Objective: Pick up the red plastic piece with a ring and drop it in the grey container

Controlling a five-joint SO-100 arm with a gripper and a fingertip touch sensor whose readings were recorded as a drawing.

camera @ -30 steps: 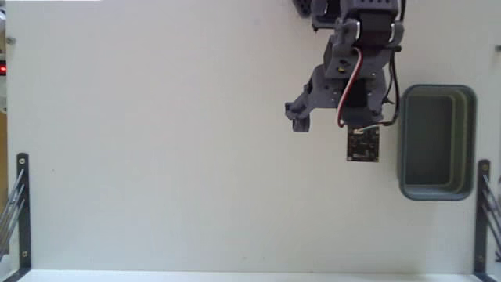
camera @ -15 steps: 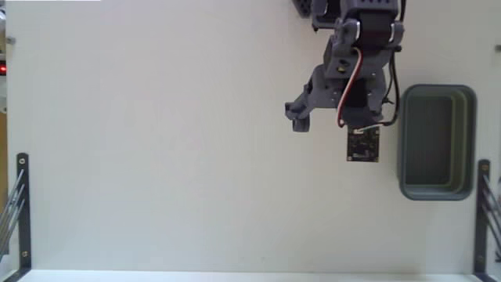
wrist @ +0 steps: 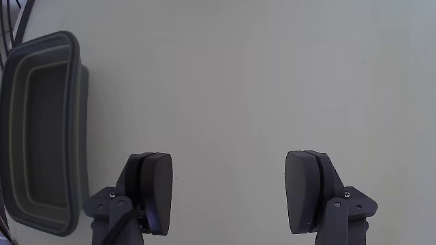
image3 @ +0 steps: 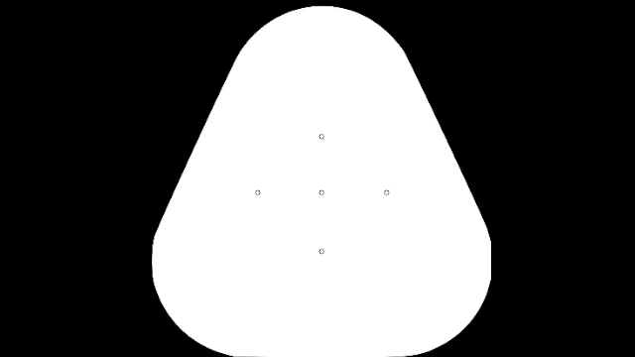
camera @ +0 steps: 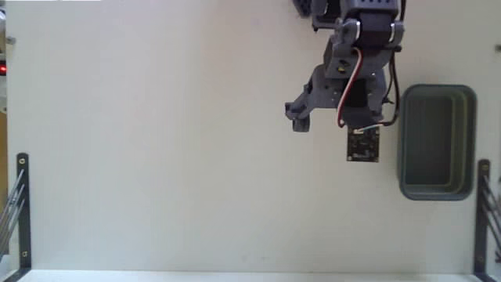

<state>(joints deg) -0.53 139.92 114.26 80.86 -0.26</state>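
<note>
The grey container [camera: 436, 142] sits at the right of the fixed view, its inside dark and with nothing showing in it. In the wrist view the same tub [wrist: 42, 133] lies along the left edge. My arm [camera: 352, 70] reaches down from the top of the fixed view and hangs above the table just left of the tub. My gripper [wrist: 229, 187] is open, its two dark fingers [wrist: 153, 190] wide apart over bare table with nothing between them. The red plastic piece with a ring is out of view in both views.
A white table [camera: 172, 141] fills most of the fixed view. Black metal brackets [camera: 22, 207] stand at the lower left and lower right [camera: 482, 211] edges. A small circuit board [camera: 362, 145] hangs from the wrist.
</note>
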